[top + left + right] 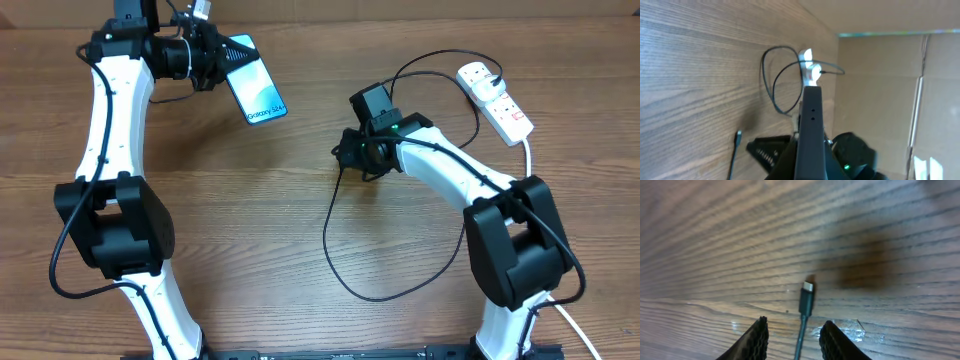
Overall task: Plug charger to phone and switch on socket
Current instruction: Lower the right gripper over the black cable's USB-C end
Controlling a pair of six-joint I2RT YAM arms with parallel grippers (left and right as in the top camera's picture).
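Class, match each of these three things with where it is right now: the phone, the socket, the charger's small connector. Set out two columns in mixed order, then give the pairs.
Things
1. phone
2. socket
3. charger connector

Places
A. lying on the wood between the parted fingers of the right gripper
B. clamped in the left gripper, at the far left of the table
C. at the far right of the table, white with red switches

Pairs: 1-B, 2-C, 3-A
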